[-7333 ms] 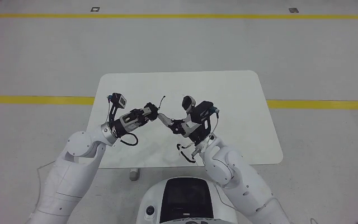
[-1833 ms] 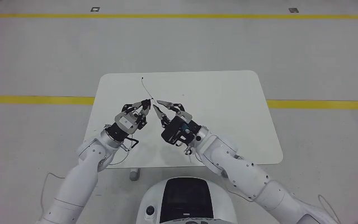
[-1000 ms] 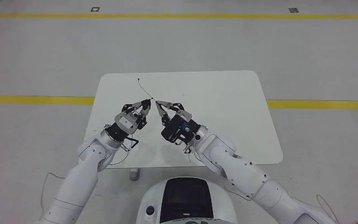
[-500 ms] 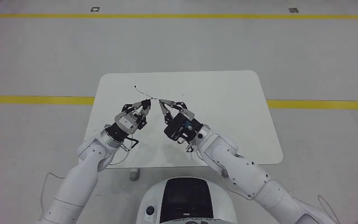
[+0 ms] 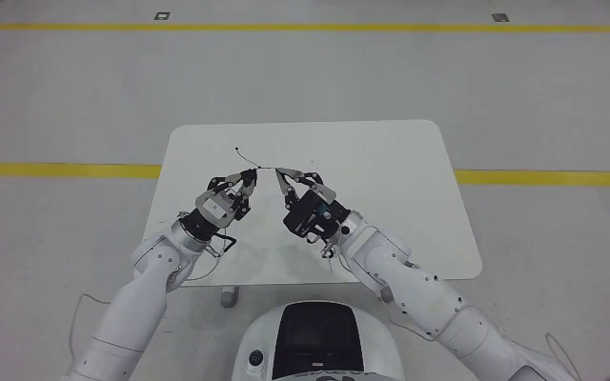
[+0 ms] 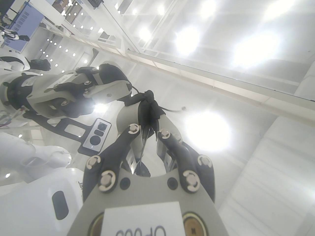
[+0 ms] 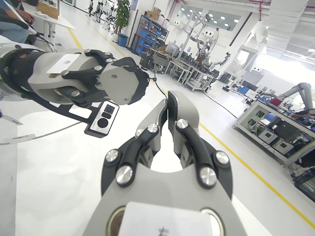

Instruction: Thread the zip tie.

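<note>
Zip tie (image 7: 159,88) bridges both tools. Left gripper (image 5: 253,174) pinches it tight; right gripper (image 5: 278,172), at its 3 o'clock, clamps the strap. Loose end points 11 o'clock.

Bright overhead light, harsh glare from ceiling lamps (image 6: 256,47), left wrist view
</note>
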### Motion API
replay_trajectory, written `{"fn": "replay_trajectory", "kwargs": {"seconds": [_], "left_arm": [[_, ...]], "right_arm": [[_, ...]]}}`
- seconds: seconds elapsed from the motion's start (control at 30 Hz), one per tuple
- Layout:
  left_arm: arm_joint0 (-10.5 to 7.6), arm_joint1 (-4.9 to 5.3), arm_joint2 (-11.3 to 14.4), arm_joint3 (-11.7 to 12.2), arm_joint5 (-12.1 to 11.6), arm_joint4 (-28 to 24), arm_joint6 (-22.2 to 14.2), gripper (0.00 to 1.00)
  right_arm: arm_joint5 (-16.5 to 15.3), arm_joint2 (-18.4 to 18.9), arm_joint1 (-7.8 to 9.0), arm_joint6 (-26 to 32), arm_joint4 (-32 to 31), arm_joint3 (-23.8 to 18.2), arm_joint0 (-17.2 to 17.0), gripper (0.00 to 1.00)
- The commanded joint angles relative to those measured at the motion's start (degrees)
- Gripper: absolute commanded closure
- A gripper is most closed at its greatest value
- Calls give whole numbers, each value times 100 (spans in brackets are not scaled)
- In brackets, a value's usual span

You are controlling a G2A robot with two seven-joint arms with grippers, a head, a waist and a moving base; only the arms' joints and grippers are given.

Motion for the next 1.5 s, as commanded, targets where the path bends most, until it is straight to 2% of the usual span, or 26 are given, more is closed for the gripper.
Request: {"fn": "replay_trajectory", "kwargs": {"seconds": [0.0,0.8,1.47], "left_arm": [[0,0,0,0,0,0,0,100],[0,0,0,0,0,0,0,100],[0,0,0,0,0,0,0,100]], "right_arm": [[9,7,15,22,0,-16,-9,100],[140,49,195,117,0,-160,-156,100],[174,106,259,160,0,-170,-215,100]]}}
